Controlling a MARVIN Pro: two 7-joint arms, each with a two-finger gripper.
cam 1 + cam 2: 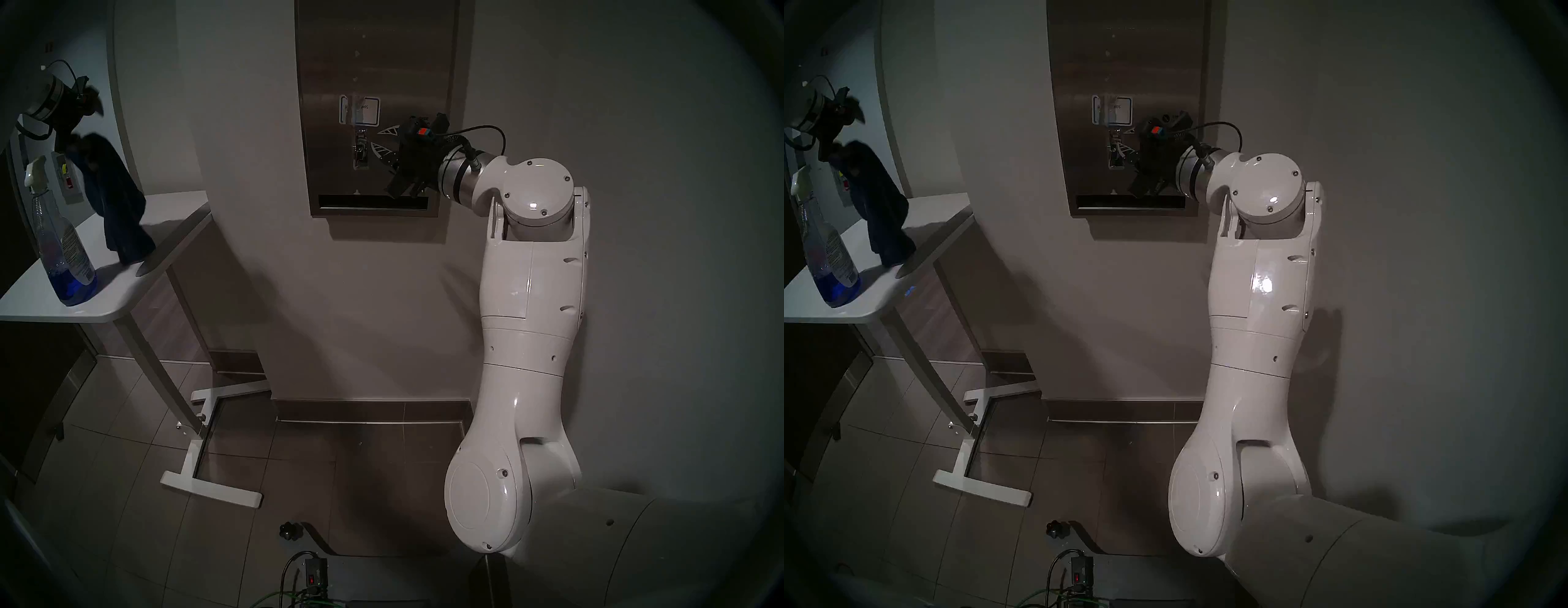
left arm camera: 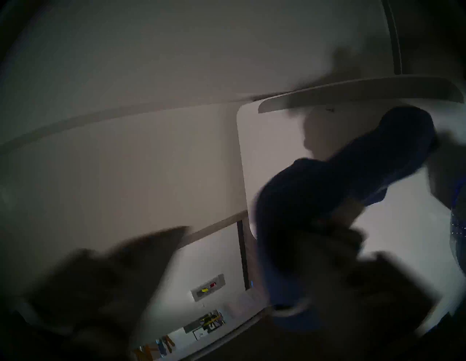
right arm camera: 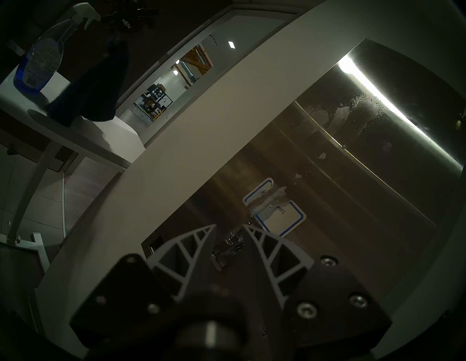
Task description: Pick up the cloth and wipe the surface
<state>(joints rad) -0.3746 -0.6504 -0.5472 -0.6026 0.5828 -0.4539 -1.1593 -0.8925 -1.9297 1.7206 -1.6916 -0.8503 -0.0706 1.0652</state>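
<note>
A dim room is shown, with a white bench (image 1: pixel 178 220) at the far left and a stainless-steel dispenser panel (image 1: pixel 373 63) set into the wall ahead.

The left gripper (image 1: pixel 78 146) is seen raised above the bench, its jaws clamped on the top of the cloth (image 1: pixel 114 199). The cloth hangs straight down from the jaws, its long axis near vertical, and its lower end is seen touching or just above the bench top; which of the two cannot be told. A spray bottle (image 1: pixel 63 250) with blue liquid stands just beside the hanging cloth.

The right gripper (image 1: pixel 384 146) is held level in front of the panel, its jaws slightly apart and empty, with a small metal lever (image 3: pixel 228 248) seen between them. The blue-bordered label (image 3: pixel 274 211) lies just beyond the jaws.

The panel lies well apart from the left jaws, off to their right across a stretch of bare wall. The right jaws are far nearer the panel, but the cloth is held by the left.

The cloth appears dark navy, soft and bunched into a long drooping fold. White smears and specks are seen on the upper panel.
</note>
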